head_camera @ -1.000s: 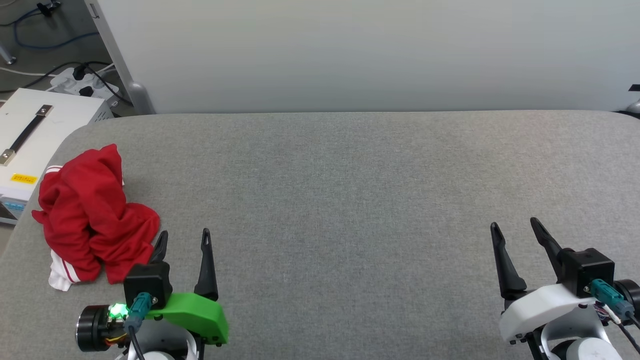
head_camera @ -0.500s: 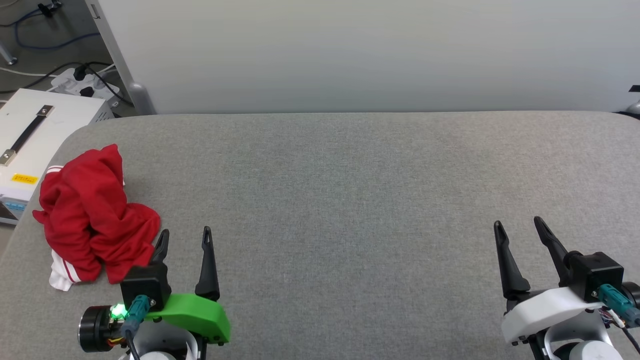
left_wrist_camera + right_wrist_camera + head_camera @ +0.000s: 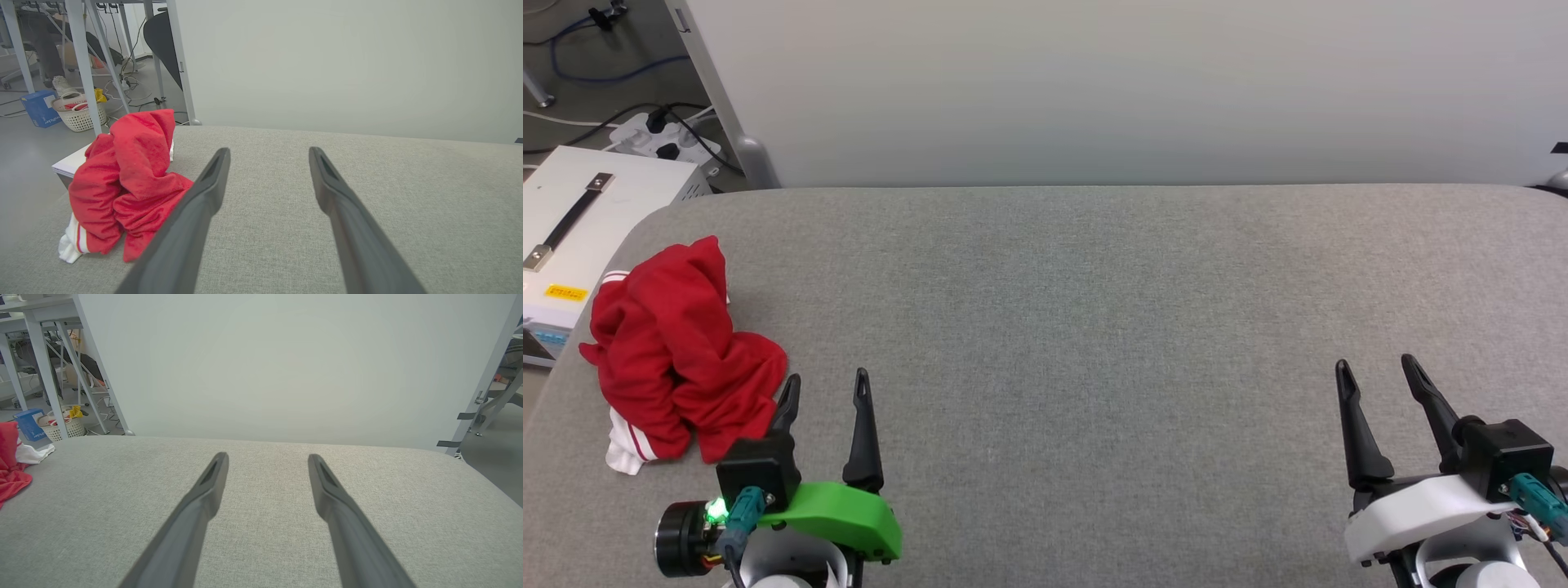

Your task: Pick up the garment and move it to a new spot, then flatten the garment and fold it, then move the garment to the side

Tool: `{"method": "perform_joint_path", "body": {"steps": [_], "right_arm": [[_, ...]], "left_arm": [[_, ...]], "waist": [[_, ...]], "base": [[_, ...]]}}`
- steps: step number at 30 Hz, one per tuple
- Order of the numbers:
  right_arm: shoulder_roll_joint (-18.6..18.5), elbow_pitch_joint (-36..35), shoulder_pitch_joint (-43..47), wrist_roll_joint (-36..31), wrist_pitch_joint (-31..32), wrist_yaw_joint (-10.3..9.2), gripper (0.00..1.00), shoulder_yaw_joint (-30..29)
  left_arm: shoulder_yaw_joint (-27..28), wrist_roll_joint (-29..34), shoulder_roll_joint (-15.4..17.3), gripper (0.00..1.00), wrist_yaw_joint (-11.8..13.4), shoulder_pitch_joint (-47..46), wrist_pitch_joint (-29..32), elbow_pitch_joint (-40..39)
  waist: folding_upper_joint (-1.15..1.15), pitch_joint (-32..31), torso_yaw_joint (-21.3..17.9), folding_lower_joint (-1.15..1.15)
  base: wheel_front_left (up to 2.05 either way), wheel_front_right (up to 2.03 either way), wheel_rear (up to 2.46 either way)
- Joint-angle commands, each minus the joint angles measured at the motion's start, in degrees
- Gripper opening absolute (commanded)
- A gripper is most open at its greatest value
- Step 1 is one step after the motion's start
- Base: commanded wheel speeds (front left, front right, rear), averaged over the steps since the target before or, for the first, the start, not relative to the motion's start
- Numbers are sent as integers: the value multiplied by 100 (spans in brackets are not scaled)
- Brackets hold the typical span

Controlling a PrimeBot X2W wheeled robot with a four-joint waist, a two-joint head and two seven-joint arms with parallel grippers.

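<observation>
Fingers of the left gripper (image 3: 826, 377) are standing wide apart and holding nothing, at 7 o'clock of the desk (image 3: 1094, 310). Those of the right gripper (image 3: 1375, 363) are likewise spreading empty at 4 o'clock. Crumpled into 1 loose heap, the red jersey T-shirt (image 3: 678, 351) is lying at 9 o'clock of the desk, near its edge and just beside the left gripper. A white sleeve (image 3: 625, 447) is poking out at 7 o'clock of the pile. It is looking light, soft and limp, likely sagging and unfurling when lifted. Pinching a raised red fold at 12 o'clock of the heap seems surest, since loose layers may be slipping apart.
</observation>
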Motion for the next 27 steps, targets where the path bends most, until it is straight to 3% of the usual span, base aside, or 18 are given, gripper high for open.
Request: {"method": "perform_joint_path", "body": {"steps": [1,27], "right_arm": [[-2,-56,93,66,-60,-2,100,-18],[-2,-62,213,244,-363,-3,100,-26]], "left_arm": [[-16,-84,-12,100,43,3,-70,19],[-97,-377,-18,100,134,16,-377,165]], "waist": [[0,0,2,0],[0,46,22,0]], "base": [[0,0,0],[0,0,0]]}}
